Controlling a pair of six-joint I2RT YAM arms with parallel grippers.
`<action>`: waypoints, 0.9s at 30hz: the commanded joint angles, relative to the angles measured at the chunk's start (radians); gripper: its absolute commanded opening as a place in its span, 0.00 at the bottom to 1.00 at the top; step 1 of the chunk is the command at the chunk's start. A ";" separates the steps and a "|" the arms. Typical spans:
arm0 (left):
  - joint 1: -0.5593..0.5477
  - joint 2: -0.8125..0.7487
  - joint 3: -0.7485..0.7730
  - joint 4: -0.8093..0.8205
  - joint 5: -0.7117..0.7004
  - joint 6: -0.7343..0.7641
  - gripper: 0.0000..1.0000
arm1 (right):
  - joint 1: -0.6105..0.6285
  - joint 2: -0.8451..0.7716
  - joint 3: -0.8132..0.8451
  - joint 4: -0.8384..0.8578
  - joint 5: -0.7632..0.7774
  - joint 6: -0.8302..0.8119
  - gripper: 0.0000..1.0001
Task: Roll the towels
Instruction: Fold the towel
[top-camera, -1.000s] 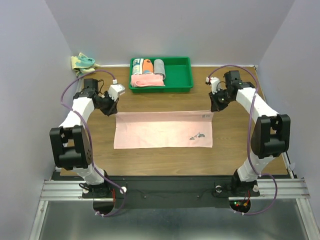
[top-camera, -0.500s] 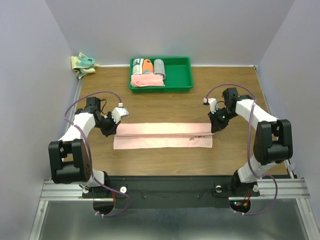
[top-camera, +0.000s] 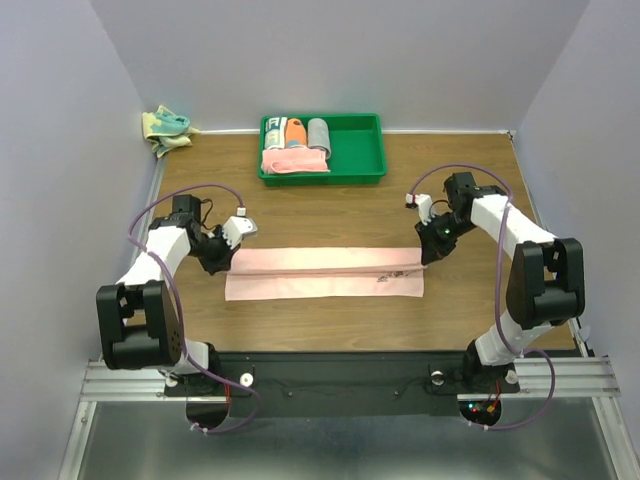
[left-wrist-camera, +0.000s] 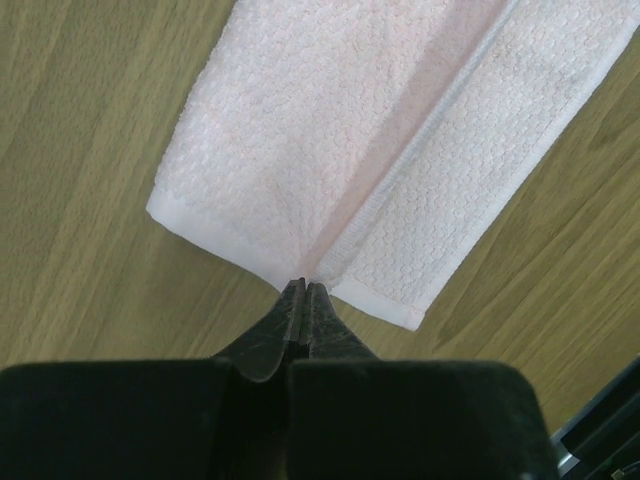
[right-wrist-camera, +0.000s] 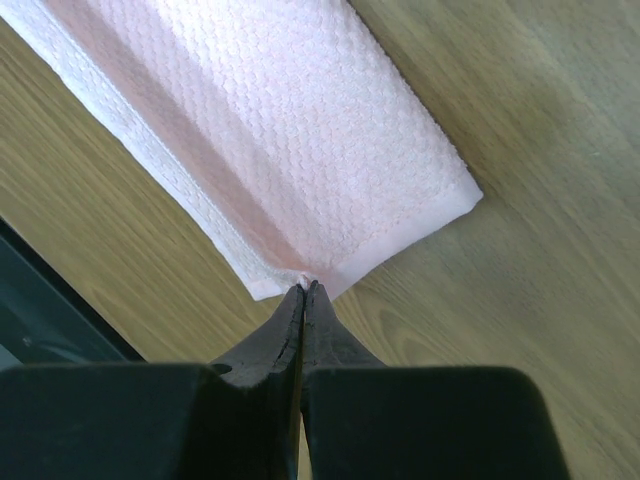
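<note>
The pink towel (top-camera: 325, 272) lies folded lengthwise across mid-desk (top-camera: 320, 215), toward the near edge. L gripper (top-camera: 222, 262) is clenched on its left end and R gripper (top-camera: 428, 256) on its right, each pinching the top layer. Green tray (top-camera: 355, 150) w/ rolled cloths (top-camera: 294, 133) sits at the far edge, well apart. Yellow and teal towel (top-camera: 165, 128) is crumpled by the far-left corner.

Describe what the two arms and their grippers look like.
Both the left arm and right arm are white tubular links joined by boxy black joint housings. A thin purple cable loops along each, with a small white unit near each wrist. The left gripper and right gripper have black fingers tapering to narrow tips.
</note>
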 joint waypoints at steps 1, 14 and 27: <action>0.007 -0.078 0.048 -0.070 0.000 0.023 0.00 | 0.002 -0.059 0.046 -0.071 0.001 -0.031 0.01; 0.006 -0.140 -0.081 -0.096 -0.057 0.086 0.00 | 0.036 -0.086 -0.100 -0.056 0.019 -0.045 0.01; 0.004 -0.028 -0.167 0.013 -0.106 0.068 0.00 | 0.074 0.025 -0.123 0.044 0.055 0.007 0.01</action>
